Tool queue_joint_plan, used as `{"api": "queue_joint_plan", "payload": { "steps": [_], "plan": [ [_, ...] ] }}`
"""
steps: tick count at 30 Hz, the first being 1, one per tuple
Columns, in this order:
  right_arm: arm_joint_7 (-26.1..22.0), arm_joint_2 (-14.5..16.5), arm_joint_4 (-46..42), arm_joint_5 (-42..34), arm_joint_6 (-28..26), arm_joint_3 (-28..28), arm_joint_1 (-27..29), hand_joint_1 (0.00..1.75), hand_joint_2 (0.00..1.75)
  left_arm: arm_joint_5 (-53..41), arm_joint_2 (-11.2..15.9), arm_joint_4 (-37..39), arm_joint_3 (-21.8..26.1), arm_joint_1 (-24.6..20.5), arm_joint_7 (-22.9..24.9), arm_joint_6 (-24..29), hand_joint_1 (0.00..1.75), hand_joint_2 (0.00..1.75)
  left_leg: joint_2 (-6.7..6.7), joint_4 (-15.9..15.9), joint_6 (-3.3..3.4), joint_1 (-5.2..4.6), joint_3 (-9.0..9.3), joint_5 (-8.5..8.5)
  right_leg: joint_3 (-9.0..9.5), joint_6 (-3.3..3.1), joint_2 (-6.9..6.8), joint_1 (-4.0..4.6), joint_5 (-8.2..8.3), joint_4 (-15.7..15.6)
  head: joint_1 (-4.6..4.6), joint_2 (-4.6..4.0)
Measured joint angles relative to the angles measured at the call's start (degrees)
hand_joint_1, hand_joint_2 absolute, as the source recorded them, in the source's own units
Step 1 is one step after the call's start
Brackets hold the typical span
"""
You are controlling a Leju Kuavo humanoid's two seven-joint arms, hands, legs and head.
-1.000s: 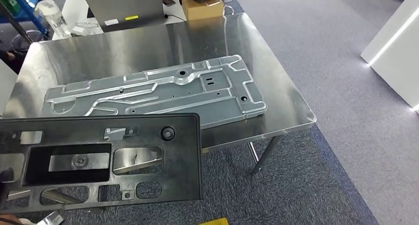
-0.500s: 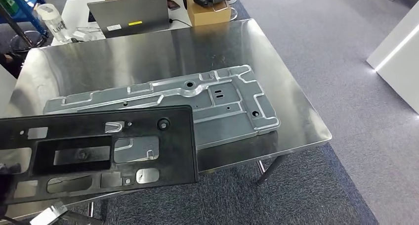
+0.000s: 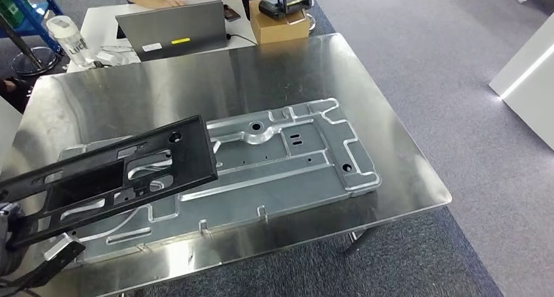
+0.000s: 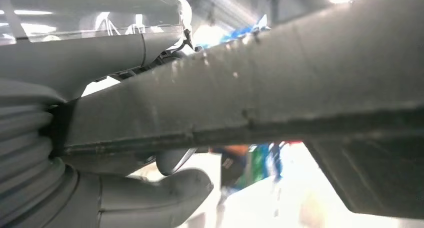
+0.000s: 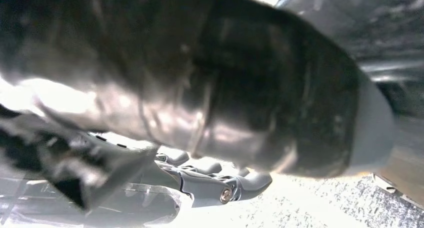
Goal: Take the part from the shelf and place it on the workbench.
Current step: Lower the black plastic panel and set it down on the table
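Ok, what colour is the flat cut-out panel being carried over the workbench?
Black; the flat plastic panel with cut-outs shows best in the head view.

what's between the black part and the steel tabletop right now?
In the head view, the grey stamped metal plate lies on the workbench, directly under the tilted black part. Whether they touch, I cannot tell.

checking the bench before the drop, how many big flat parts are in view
2. The black plastic frame is held by the left hand, tilted above the bench's left side. The silver stamped plate lies flat on the steel workbench, partly under the frame.
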Motion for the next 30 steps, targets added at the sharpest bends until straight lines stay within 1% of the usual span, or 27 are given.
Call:
{"api": "queue_joint_plan", "payload": {
  "steps": [1, 3, 4, 6, 8, 12, 15, 16, 17, 20, 21, 22, 25, 27, 30],
  "plan": [
    [-0.2, 0.0, 0.0, 0.0, 0.0, 0.0, 0.0, 0.00, 0.00, 0.9, 0.0, 0.7, 0.0, -0.3, 0.0, -0.7, 1.75, 1.75, -0.07, 0.0, 0.24, 0.06, 0.03, 0.51, 0.02, -0.32, -0.04, 0.09, -0.16, 0.0, 0.01, 0.00],
    [-1.6, -0.2, 0.0, -0.1, 0.0, 0.0, 0.1, 0.00, 0.00, 3.3, -0.1, 2.2, 0.0, -0.7, -0.3, -2.0, 1.75, 1.75, -0.14, -0.1, 0.34, 0.12, 0.03, 0.61, 0.20, -1.40, -0.10, 0.23, -0.20, -0.2, 0.01, 0.00],
    [-2.8, -0.4, 0.0, -0.1, 0.0, 0.0, 0.2, 0.00, 0.00, 4.6, -0.1, 2.7, 0.0, -0.8, -0.7, -2.5, 1.75, 1.75, -0.18, -0.1, 0.46, 0.04, 0.03, 0.53, 0.28, -1.73, -0.09, 0.20, -0.19, -0.3, 0.01, 0.00],
    [-4.6, -0.7, 0.0, -0.2, 0.1, 0.0, 0.4, 0.00, 0.00, 6.7, -0.1, 3.5, -0.1, -0.6, -1.7, -2.9, 1.75, 1.75, -0.17, -0.1, 0.71, -0.06, 0.04, 0.36, 0.44, -1.85, -0.09, 0.17, -0.17, -0.6, 0.01, 0.00],
    [-4.7, -1.1, 0.1, -0.1, 0.1, 0.0, 0.5, 0.00, 0.00, 7.5, -0.1, 4.2, -0.4, -0.1, -3.1, -2.6, 1.75, 1.75, -0.17, -0.1, 1.00, -0.15, 0.06, 0.18, 0.54, -1.86, -0.10, 0.11, -0.17, -0.9, 0.01, 0.00],
    [-0.7, -1.0, 0.2, 0.0, 0.1, 0.0, 0.1, 0.00, 0.00, 7.0, -0.3, 5.4, -2.6, 0.1, -5.9, -0.3, 1.75, 1.75, -0.18, -0.1, 1.34, -0.36, 0.08, 0.03, 0.62, -1.88, -0.14, -0.03, -0.19, -1.1, 0.01, 0.00],
    [0.5, -0.8, 0.2, 0.0, 0.2, 0.0, -0.3, 0.00, 0.00, 6.4, -0.5, 6.1, -4.5, -0.2, -6.9, 0.9, 1.75, 1.75, -0.16, -0.1, 1.47, -0.49, 0.12, 0.00, 0.63, -1.83, -0.13, -0.13, -0.18, -1.2, 0.01, 0.00],
    [0.6, -0.8, 0.2, 0.1, 0.2, 0.0, -0.3, 0.00, 0.00, 5.8, -0.6, 6.2, -5.1, -0.3, -7.2, 1.3, 1.75, 1.75, -0.15, -0.1, 1.50, -0.52, 0.14, 0.00, 0.63, -1.73, -0.13, -0.15, -0.15, -1.2, 0.01, 0.00],
    [0.7, -0.8, 0.2, 0.2, 0.3, 0.0, -0.3, 0.00, 0.00, 4.8, -0.7, 6.4, -5.7, -0.5, -7.6, 1.9, 1.75, 1.75, -0.15, -0.1, 1.51, -0.55, 0.15, 0.01, 0.64, -1.43, -0.13, -0.19, -0.14, -1.2, 0.01, 0.00],
    [0.6, -0.8, 0.2, 0.6, 0.8, 0.0, -0.4, 0.00, 0.00, -0.6, -1.4, 6.8, -8.8, -1.5, -8.2, 5.2, 1.75, 1.75, -0.18, -0.1, 1.56, -0.69, 0.16, 0.03, 0.67, 0.32, -0.15, -0.43, -0.14, -1.3, 0.01, 0.00],
    [0.4, -0.8, 0.1, 0.8, 0.9, 0.0, -0.4, 0.00, 0.00, -3.0, -1.9, 6.9, -10.3, -2.0, -8.1, 6.4, 1.75, 1.75, -0.18, -0.1, 1.57, -0.73, 0.17, 0.04, 0.69, 0.72, -0.15, -0.50, -0.14, -1.3, 0.01, 0.00],
    [0.3, -0.8, 0.1, 1.0, 1.0, 0.0, -0.4, 0.00, 0.00, -5.6, -2.5, 7.0, -11.8, -2.6, -7.9, 7.3, 1.75, 1.75, -0.18, 0.0, 1.58, -0.75, 0.18, 0.05, 0.69, 0.94, -0.16, -0.52, -0.13, -1.3, 0.01, 0.00],
    [0.1, -0.8, 0.1, 1.2, 1.1, 0.0, -0.5, 0.00, 0.00, -10.7, -4.4, 7.3, -16.3, -4.3, -7.2, 8.4, 1.75, 1.75, -0.16, 0.0, 1.59, -0.75, 0.24, 0.06, 0.70, 1.30, -0.14, -0.50, -0.10, -1.3, 0.01, 0.00],
    [0.1, -0.8, 0.1, 1.2, 1.1, 0.1, -0.5, 0.00, 0.00, -11.5, -5.3, 7.5, -18.3, -5.0, -6.9, 8.5, 1.75, 1.75, -0.11, 0.0, 1.59, -0.75, 0.29, 0.07, 0.69, 1.36, -0.10, -0.45, -0.09, -1.2, 0.01, 0.00],
    [0.1, -0.8, 0.1, 1.2, 1.1, 0.1, -0.5, 0.00, 0.00, -11.6, -5.9, 7.6, -20.0, -6.0, -6.6, 8.8, 1.75, 1.75, -0.11, -0.1, 1.56, -0.74, 0.35, 0.09, 0.69, 1.38, -0.11, -0.37, -0.11, -1.1, 0.01, 0.00]
  ]
}}
